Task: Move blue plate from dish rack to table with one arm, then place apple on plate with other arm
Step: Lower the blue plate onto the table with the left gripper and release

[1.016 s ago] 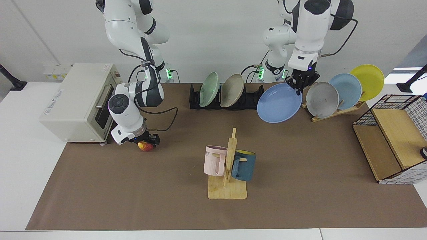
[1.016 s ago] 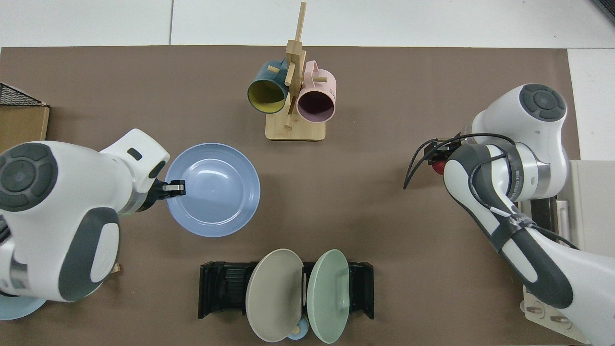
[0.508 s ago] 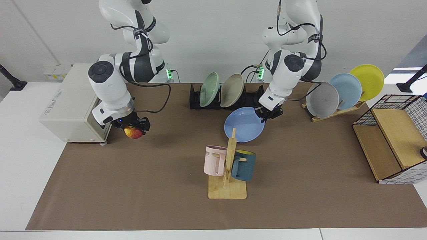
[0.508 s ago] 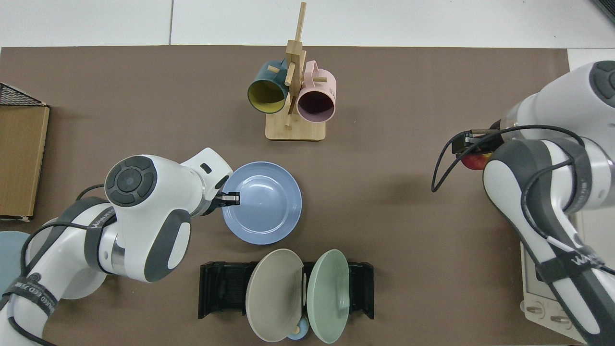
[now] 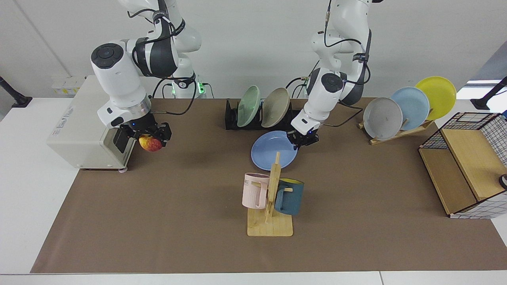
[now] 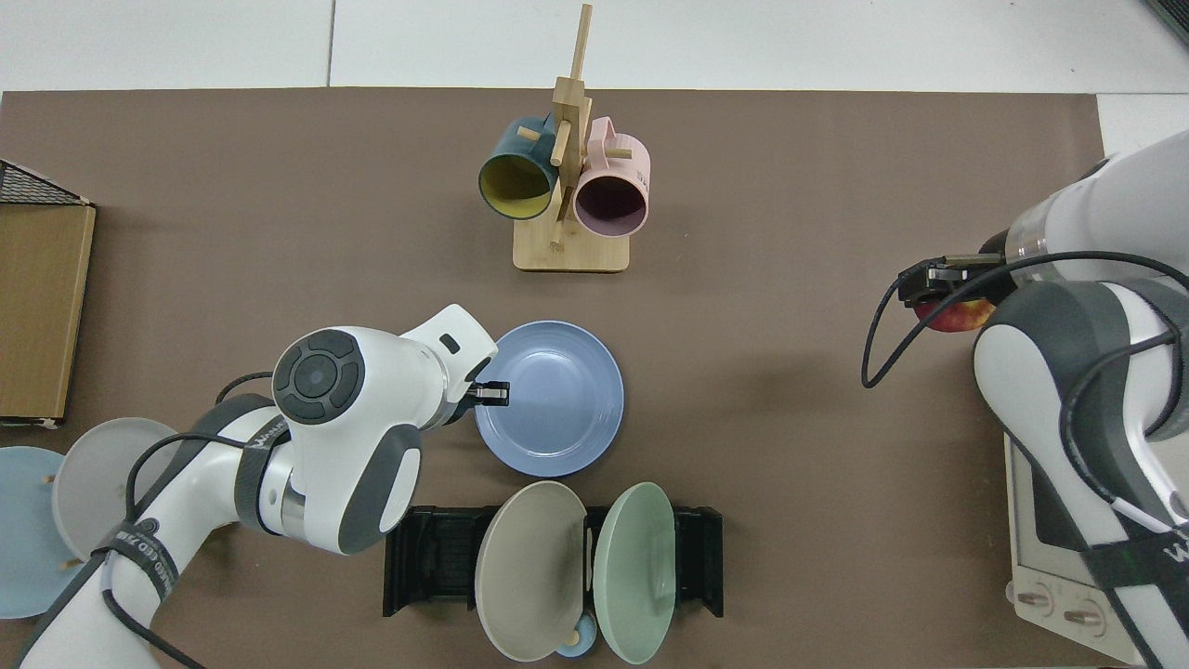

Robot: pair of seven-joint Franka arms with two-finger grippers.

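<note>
Robot lab staging a mock kitchen

Two white arms are standing at a white table [image 5: 23, 190] under a brown mat, bare wall behind; a dish rack [image 5: 295, 118], mug tree [image 5: 270, 206] and what is probably a toaster oven [image 5: 85, 122] are sitting as props.

2 white arms, grey joints, black cables.

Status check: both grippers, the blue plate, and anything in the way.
Left gripper shut on blue plate low over table. Right gripper shut on apple, held aloft. Mug tree near plate.
</note>
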